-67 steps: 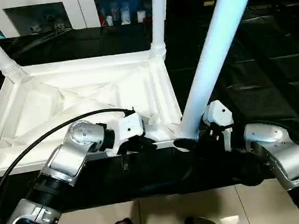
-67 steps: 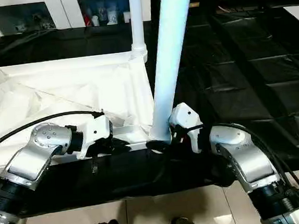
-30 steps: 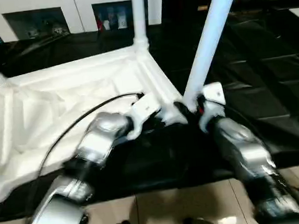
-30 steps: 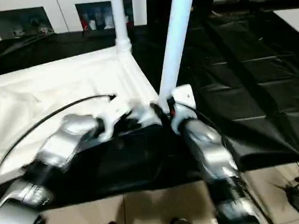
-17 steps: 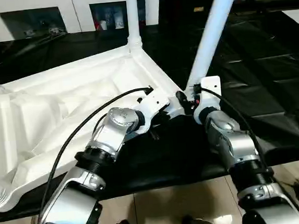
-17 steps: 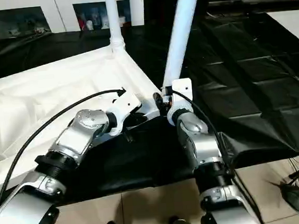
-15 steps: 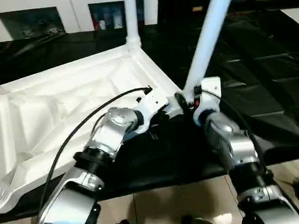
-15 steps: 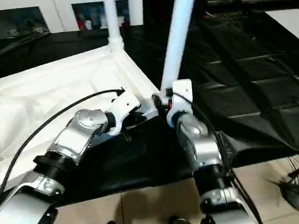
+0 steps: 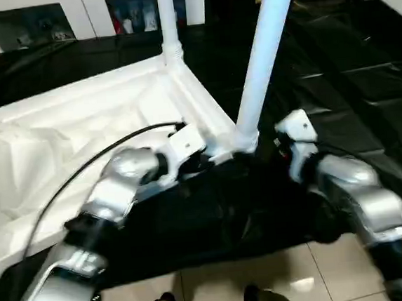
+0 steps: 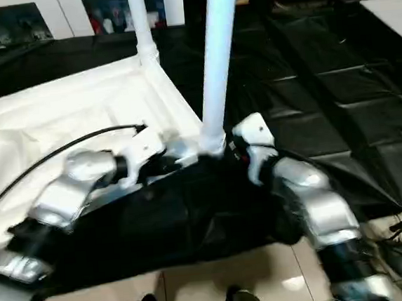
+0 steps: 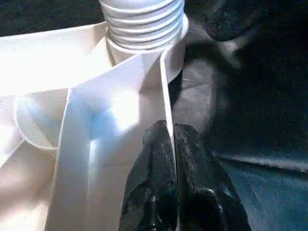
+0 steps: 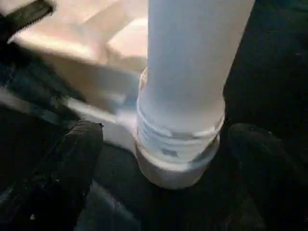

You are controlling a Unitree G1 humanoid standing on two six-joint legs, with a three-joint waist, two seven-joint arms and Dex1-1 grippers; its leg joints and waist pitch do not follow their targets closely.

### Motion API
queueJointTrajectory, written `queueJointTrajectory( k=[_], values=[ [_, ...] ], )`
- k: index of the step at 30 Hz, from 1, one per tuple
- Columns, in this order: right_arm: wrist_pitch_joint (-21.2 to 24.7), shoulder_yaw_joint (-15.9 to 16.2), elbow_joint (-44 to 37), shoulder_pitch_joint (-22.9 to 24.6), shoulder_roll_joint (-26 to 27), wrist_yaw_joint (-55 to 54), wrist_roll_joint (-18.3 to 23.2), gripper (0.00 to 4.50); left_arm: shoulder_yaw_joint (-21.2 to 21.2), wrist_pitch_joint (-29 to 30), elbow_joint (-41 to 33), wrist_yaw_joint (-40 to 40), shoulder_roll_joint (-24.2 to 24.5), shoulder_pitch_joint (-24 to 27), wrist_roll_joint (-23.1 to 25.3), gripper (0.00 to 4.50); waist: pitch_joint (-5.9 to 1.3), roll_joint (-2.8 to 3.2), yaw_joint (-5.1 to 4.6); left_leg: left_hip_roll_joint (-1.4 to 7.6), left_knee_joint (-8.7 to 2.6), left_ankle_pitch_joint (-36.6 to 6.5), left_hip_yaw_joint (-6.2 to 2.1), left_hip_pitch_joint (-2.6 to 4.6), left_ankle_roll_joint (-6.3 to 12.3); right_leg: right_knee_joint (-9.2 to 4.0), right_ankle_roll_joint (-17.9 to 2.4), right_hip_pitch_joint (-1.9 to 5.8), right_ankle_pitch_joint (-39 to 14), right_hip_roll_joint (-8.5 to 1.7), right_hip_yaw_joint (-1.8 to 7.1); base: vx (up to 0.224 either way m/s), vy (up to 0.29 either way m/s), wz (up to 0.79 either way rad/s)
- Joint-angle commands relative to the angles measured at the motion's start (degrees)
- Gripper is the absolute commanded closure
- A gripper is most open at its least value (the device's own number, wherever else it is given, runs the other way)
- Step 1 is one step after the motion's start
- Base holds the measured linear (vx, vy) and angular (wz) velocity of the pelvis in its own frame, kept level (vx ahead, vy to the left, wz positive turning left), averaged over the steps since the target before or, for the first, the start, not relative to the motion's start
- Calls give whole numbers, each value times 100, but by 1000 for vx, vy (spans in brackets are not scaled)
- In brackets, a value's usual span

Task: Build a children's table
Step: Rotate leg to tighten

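Tabletop [image 9: 80, 133] is laid upside down on black sheeting [image 9: 365, 94] — ribbed underside up. One leg [image 9: 263, 53] is seated upright in the near corner socket [image 12: 178, 163]; another leg [image 9: 167, 19] stands at the far corner. Left pincer [image 11: 168, 144] is clenched on the thin rim wall beside the near socket. Right pincer [image 12: 163, 159] is released — fingers [image 12: 62, 168] spread wide either side of the leg base, not touching.
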Motion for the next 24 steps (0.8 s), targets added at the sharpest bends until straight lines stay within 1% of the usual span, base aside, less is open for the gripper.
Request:
queueJointTrajectory(
  k=[1,2,3,4,5,6,7,8,10,11,12,13,14,18,19,20,21,22,24],
  values=[
    [100,0,-364,107,-298,560,252,5,-213,-76,-175,-697,222,381,-173,450,-455,-78,18,143,-148,-220,-33,42,968,-148,-1661,413,937,-209,228,74,-24,-1],
    [100,0,-364,107,-298,560,252,5,-213,-76,-175,-697,222,381,-173,450,-455,-78,18,143,-148,-220,-33,42,968,-148,-1661,413,937,-209,228,74,-24,-1],
    [57,22,-364,108,-361,659,248,5,-211,-30,-320,-861,286,441,-271,450,-465,-68,17,147,-126,-49,-37,37,1056,-108,-1748,427,1194,-208,219,53,-21,-1],
    [22,42,-371,104,-413,729,249,5,-208,48,-458,-980,344,489,-358,450,-461,-57,10,160,-118,-3,-34,55,1117,-100,-1816,414,1257,-208,214,0,0,0],
    [9,55,-368,95,-437,799,273,5,-208,107,-557,-1048,385,520,-412,450,-469,-66,12,173,-116,-46,-32,71,1129,-94,-1870,422,1164,-219,211,0,0,0],
    [11,61,-370,89,-444,830,292,5,-209,136,-606,-1070,404,534,-435,450,-460,-61,11,180,-122,-69,-30,77,1135,-108,-1884,416,1071,-218,212,0,0,0],
    [-16,88,-373,76,-457,872,277,5,-212,158,-646,-1098,427,546,-446,450,-450,-63,8,187,-124,-173,-26,88,1105,-128,-1887,409,816,-210,208,0,0,0],
    [-21,96,-371,72,-458,889,277,5,-214,155,-649,-1101,434,547,-443,450,-445,-57,9,193,-131,-216,-29,95,1077,-135,-1878,404,684,-212,207,0,0,0],
    [-57,148,-367,53,-475,1019,269,5,-225,129,-679,-1130,479,561,-433,450,-413,-46,16,213,-157,-511,-28,117,920,-188,-1815,384,89,-225,212,0,0,0],
    [-52,160,-366,49,-481,1055,276,5,-223,130,-684,-1137,483,564,-440,450,-412,-63,16,217,-166,-663,-31,125,825,-205,-1771,384,-183,-233,217,0,0,0],
    [-59,200,-358,39,-500,1153,289,5,-216,124,-681,-1138,489,565,-443,450,-407,-58,15,217,-172,-729,-33,127,783,-216,-1746,381,-301,-234,217,0,0,0],
    [-86,249,-334,28,-514,1223,294,5,-206,125,-680,-1157,496,570,-454,450,-400,-70,9,216,-174,-859,-36,121,680,-231,-1673,371,-522,-237,228,0,0,0],
    [-98,273,-317,23,-517,1263,303,5,-203,113,-679,-1163,503,572,-450,450,-402,-63,13,215,-173,-893,-39,123,650,-233,-1655,368,-576,-243,231,0,0,0],
    [-133,303,-252,0,-485,1323,293,5,-192,136,-724,-1198,525,593,-458,450,-403,-67,10,204,-164,-1006,-43,116,564,-238,-1585,355,-731,-248,242,0,0,0],
    [-167,325,-191,-25,-455,1332,268,21,-192,140,-725,-1201,526,592,-451,450,-403,-72,14,200,-161,-1022,-44,111,553,-239,-1563,355,-764,-250,245,0,0,0],
    [-206,351,-141,-48,-434,1350,245,21,-190,155,-736,-1209,531,594,-451,450,-409,-80,8,196,-155,-1018,-45,103,547,-234,-1551,356,-781,-256,244,0,0,0],
    [-232,370,-112,-62,-421,1362,230,31,-189,164,-743,-1213,534,596,-451,450,-409,-72,6,195,-154,-1015,-46,105,547,-234,-1554,353,-783,-256,245,0,0,0],
    [-264,393,-74,-78,-401,1384,207,39,-192,169,-748,-1206,537,596,-445,450,-413,-84,0,193,-149,-963,-47,103,560,-224,-1560,355,-723,-248,243,0,0,0],
    [-270,397,-51,-89,-384,1409,205,51,-194,181,-758,-1209,542,600,-452,450,-420,-75,8,192,-138,-875,-44,103,598,-207,-1582,358,-575,-244,246,0,0,0]
  ],
)
